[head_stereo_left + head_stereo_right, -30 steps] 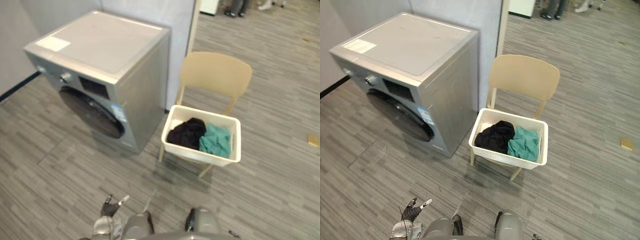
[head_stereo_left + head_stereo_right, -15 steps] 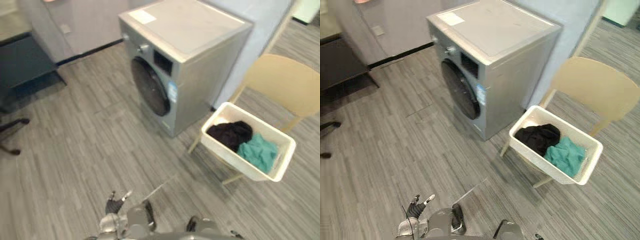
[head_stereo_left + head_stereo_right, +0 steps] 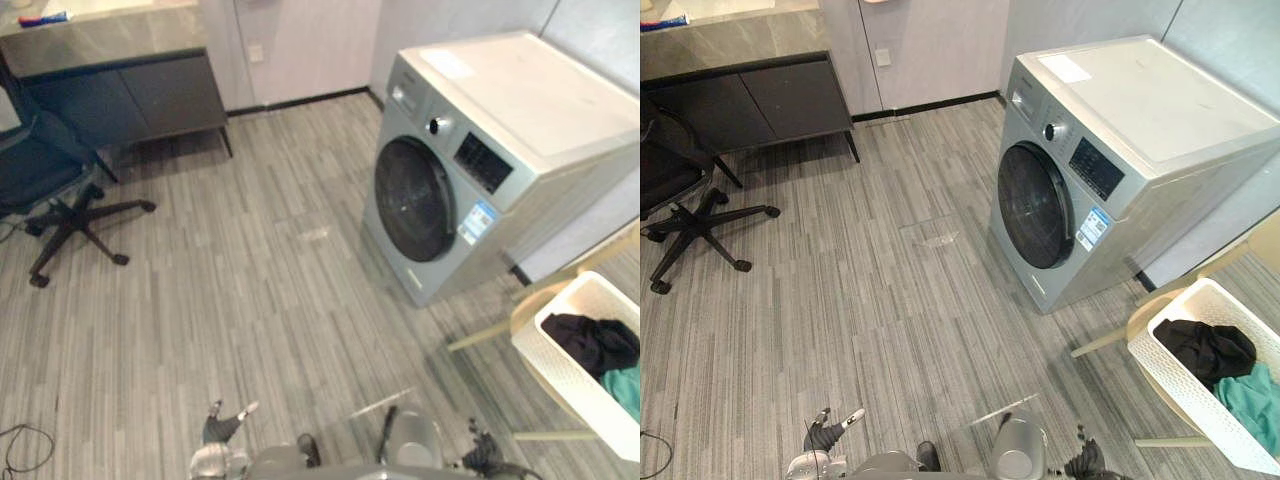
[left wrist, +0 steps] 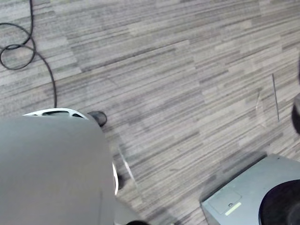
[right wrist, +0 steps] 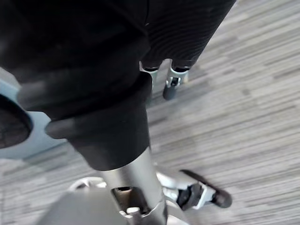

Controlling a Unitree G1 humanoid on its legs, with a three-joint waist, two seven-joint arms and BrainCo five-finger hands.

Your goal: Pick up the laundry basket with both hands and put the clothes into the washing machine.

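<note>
Hanging low at the near edge, left robot hand (image 3: 820, 440) has fingers loosely spread and holds nothing. Right robot hand (image 3: 1085, 462) is a dark shape, open or closed can't tell; its wrist view adds the ribbed cover. Farther right, one white perforated plastic laundry basket (image 3: 1180, 385) sits on one beige chair (image 3: 1265, 245), holding two clothes: black garment (image 3: 1205, 350), teal garment (image 3: 1255, 395). One silver front-loading washing machine (image 3: 1110, 150), door shut; left wrist view catches its corner. Farthest: one dark office chair (image 3: 680, 190).
</note>
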